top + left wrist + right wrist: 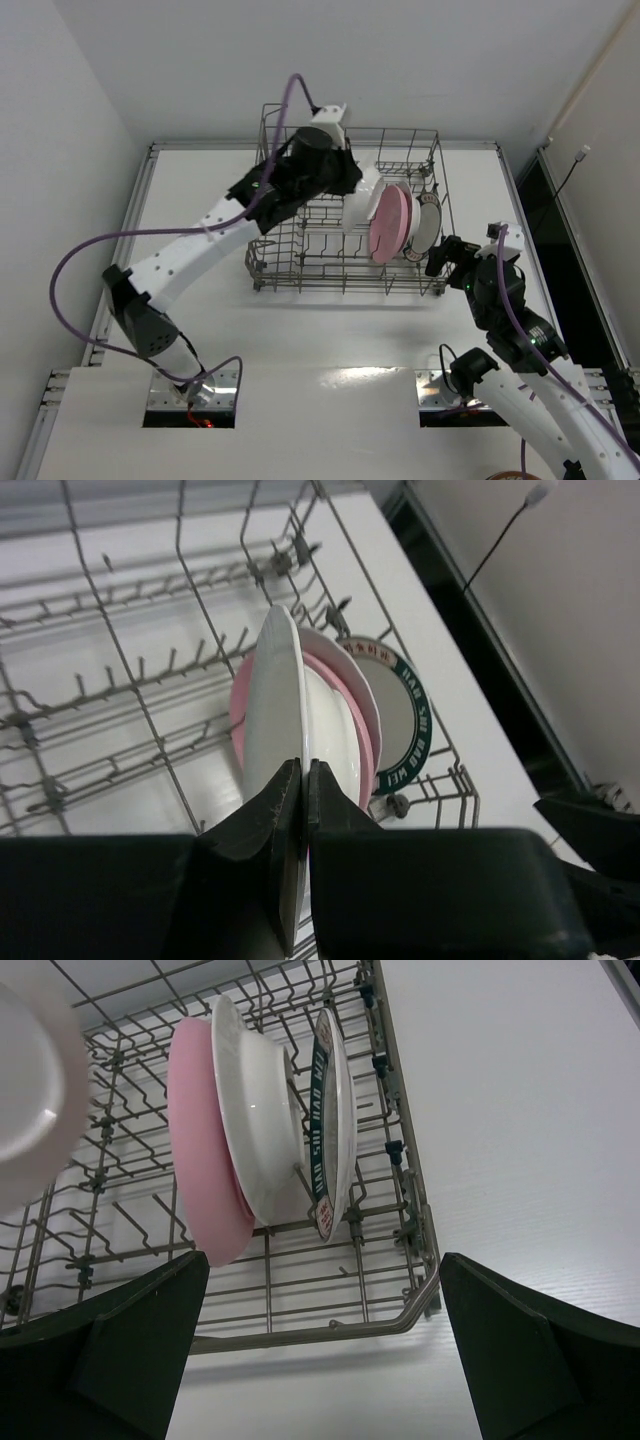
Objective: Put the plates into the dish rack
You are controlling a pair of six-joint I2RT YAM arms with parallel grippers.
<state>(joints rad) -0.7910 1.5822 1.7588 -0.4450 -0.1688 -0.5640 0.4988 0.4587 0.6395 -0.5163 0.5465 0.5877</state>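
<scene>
White table (200,320); L gripper (303,770) pinches white plate (272,710) rim, prob over rack (345,291)

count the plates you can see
4. Three stand on edge in the dish rack: pink plate, white plate, patterned-rim plate. The fourth white plate is clamped in the left gripper, beside the pink one. None seems hidden.

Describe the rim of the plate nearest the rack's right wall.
Patterned plate: dark teal band with red markings, clearest in left wrist view.
</scene>
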